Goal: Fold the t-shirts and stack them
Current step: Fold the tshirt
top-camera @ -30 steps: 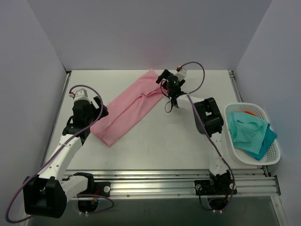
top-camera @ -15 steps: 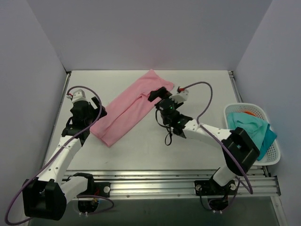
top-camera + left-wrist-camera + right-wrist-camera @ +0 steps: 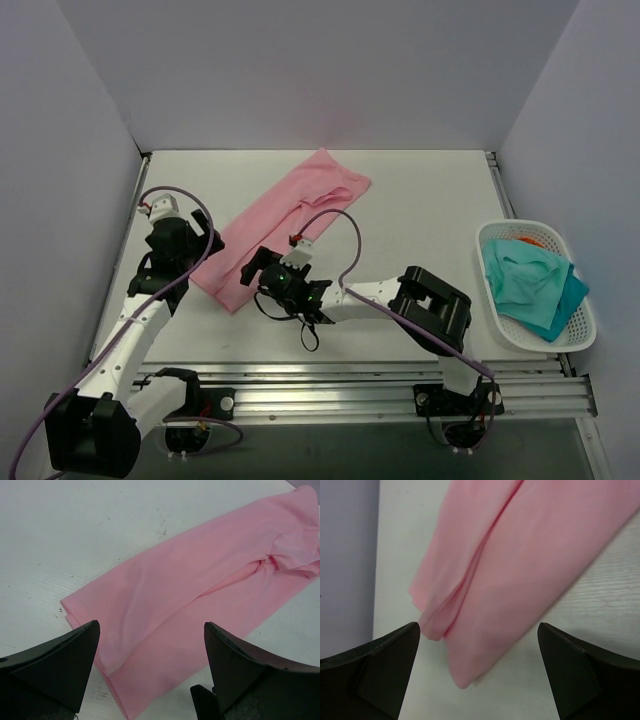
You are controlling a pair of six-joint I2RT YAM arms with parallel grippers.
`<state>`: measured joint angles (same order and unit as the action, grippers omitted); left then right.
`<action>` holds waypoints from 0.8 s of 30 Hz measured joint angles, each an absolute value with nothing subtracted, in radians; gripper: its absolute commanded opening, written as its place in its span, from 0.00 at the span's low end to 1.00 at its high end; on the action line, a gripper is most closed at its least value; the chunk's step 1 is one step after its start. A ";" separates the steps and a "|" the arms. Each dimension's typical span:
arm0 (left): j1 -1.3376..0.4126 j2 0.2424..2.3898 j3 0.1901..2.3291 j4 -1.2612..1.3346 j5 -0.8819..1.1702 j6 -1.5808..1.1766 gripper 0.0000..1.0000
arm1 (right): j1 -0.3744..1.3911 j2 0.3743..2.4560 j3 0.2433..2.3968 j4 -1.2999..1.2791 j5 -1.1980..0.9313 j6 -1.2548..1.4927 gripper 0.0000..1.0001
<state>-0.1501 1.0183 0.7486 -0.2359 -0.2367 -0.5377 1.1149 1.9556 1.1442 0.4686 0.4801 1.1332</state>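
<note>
A light pink t-shirt (image 3: 290, 215), folded into a long strip, lies diagonally from the far middle of the table to the near left. My left gripper (image 3: 203, 243) is open at the strip's left edge near its lower end; in the left wrist view the strip (image 3: 200, 580) lies ahead between the open gripper (image 3: 151, 626). My right gripper (image 3: 253, 270) is open and empty just beside the strip's near-left end. In the right wrist view that end (image 3: 470, 645) lies between the fingers of the open gripper (image 3: 477, 626), with layered folds showing.
A white basket (image 3: 500, 320) at the right table edge holds teal shirts (image 3: 530, 280) and something orange (image 3: 530, 240). Grey walls close in the left, back and right. A metal rail (image 3: 350, 385) runs along the near edge.
My right arm has swung from the strip's far end across to its near-left end, gripper open throughout. My left arm has shifted slightly left. The shirt's far end now lies uncovered.
</note>
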 measured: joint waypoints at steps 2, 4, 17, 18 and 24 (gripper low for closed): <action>-0.150 1.018 0.749 -0.237 -0.237 -0.538 0.94 | 1.129 1.983 1.191 0.479 0.471 1.143 1.00; -0.150 1.018 0.749 -0.238 -0.240 -0.537 0.94 | 1.137 2.025 1.232 0.489 0.451 1.155 1.00; -0.150 0.992 0.749 -0.253 -0.258 -0.534 0.94 | 1.172 2.059 1.203 0.449 0.445 1.212 1.00; -0.150 0.993 0.749 -0.253 -0.258 -0.534 0.94 | 1.182 2.049 1.197 0.429 0.456 1.215 1.00; -0.149 1.003 0.749 -0.252 -0.254 -0.535 0.94 | 1.212 2.070 1.242 0.381 0.464 1.225 1.00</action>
